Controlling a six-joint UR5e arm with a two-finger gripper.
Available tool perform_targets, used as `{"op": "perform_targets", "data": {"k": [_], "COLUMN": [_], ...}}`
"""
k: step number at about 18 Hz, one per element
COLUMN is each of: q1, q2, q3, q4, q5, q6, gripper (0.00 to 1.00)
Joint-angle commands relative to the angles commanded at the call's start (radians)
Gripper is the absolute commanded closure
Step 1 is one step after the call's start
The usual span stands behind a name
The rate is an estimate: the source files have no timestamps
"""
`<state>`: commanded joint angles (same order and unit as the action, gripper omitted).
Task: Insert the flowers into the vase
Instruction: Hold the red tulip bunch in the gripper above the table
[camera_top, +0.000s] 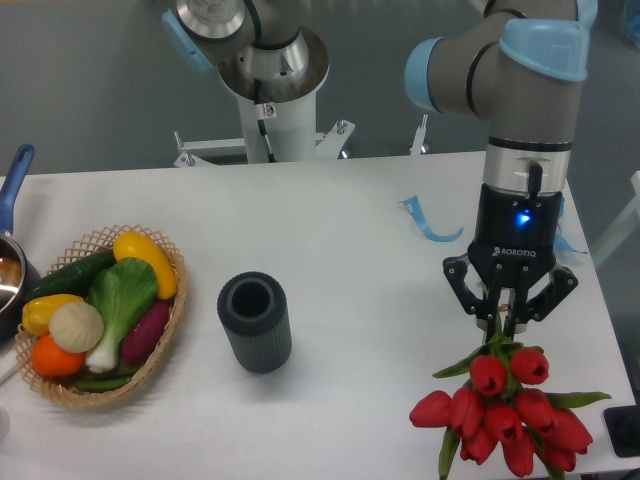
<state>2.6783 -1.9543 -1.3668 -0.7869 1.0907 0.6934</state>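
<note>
Red tulip heads crowd the lower right of our view: the flowers (505, 415) hang as one bunch, blooms pointing down and towards us, with green leaves poking out on either side. We count roughly nine or ten heads, though they overlap too much to be sure. Their stems run up into the gripper (508, 322), whose two fingers are closed together on them just above the blooms.

We see one vase (255, 322), a short dark grey cylinder with fine vertical ribs and a round open mouth, standing on the white table (330, 230) well to the left of the bunch. It leans slightly in our view, and nothing is in it.

Farther left sits one wicker basket (172, 300) holding produce: a yellow pepper, a green leafy vegetable, a pale round bulb, an orange and a few darker pieces. Two pieces of blue tape (425, 222) lie on the table behind the gripper.
</note>
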Motion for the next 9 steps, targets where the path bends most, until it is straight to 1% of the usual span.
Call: {"op": "perform_targets", "data": {"k": [2, 3, 4, 5, 6, 7, 8, 9], "q1": [0.0, 0.0, -0.002, -0.005, -0.011, -0.012, -0.014, -0.014], "q2": [0.0, 0.0, -0.002, -0.002, -0.005, -0.006, -0.009, -0.011], "q3": [0.003, 0.002, -0.002, -0.002, -0.002, -0.002, -0.002, -0.002], "q4": [0.002, 0.014, 0.029, 0.047, 0.066, 0.078, 0.084, 0.086], "q5": [-0.002, -0.003, -0.008, -0.011, -0.017, -0.026, -0.047, -0.073], "q6": [0.002, 0.003, 0.009, 0.012, 0.012, 0.012, 0.012, 0.012], "gripper": [0.76, 0.76, 0.67, 0.66, 0.67, 0.71, 0.77, 0.79]}}
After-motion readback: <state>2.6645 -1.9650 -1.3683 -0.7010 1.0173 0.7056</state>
